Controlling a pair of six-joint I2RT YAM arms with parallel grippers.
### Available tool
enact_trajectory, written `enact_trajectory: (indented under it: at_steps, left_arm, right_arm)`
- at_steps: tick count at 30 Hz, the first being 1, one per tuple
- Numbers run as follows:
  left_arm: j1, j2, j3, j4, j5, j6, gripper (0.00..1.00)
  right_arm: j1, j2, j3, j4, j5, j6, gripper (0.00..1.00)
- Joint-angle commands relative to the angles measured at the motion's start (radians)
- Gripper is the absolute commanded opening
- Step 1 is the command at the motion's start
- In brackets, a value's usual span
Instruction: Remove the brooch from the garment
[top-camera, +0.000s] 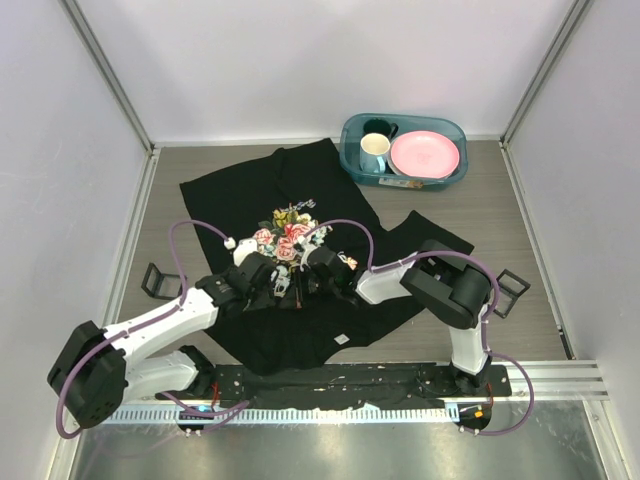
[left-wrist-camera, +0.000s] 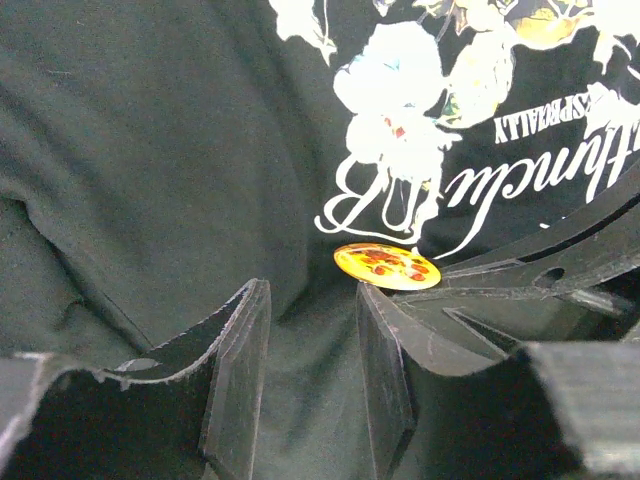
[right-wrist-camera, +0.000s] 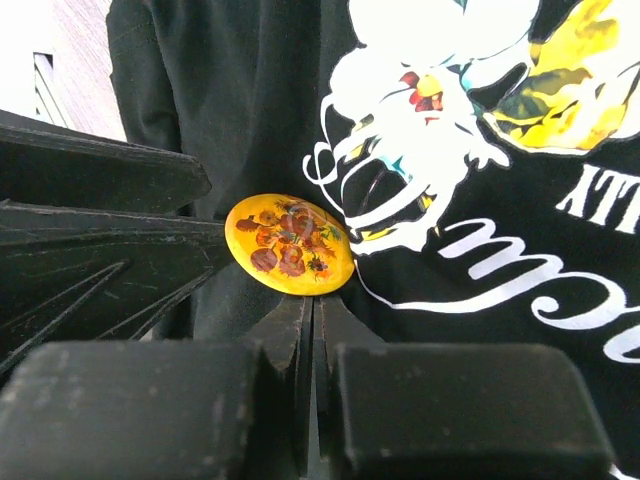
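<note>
The only writing stands on the garment (left-wrist-camera: 150, 160), in white. Large cursive lettering (left-wrist-camera: 480, 190) starts beside the brooch (left-wrist-camera: 386, 266) in the left wrist view. The letters run toward 2 o'clock and cannot be read with certainty. Above the cursive, toward 1 o'clock, sits a short line of small block capitals (left-wrist-camera: 545, 125) ending in "LLY"; its first letters are unclear. A small white label (top-camera: 342, 340) near the hem, at 6 o'clock of the print, is too small to read.
</note>
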Motion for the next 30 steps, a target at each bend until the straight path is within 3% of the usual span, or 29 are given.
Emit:
enact_trajectory:
  at_steps: [1,10,16,30]
  left_arm:
    - [0.012,0.009,0.035,0.026,0.008,0.026,0.44]
    - [0.013,0.024,0.004,0.078,0.034,0.008,0.43]
    - [0.013,0.026,0.009,0.092,0.023,0.008,0.43]
    - [0.013,0.060,0.007,0.135,0.047,0.002,0.42]
  right_arm:
    - [-0.002,-0.055,-0.007,-0.017,0.025,-0.049,0.06]
    - [-0.002,-0.187,0.029,-0.217,0.094,-0.255,0.08]
    - [-0.002,-0.164,0.109,-0.293,0.094,-0.368,0.12]
    - [-0.004,-0.122,0.131,-0.251,0.042,-0.371,0.29]
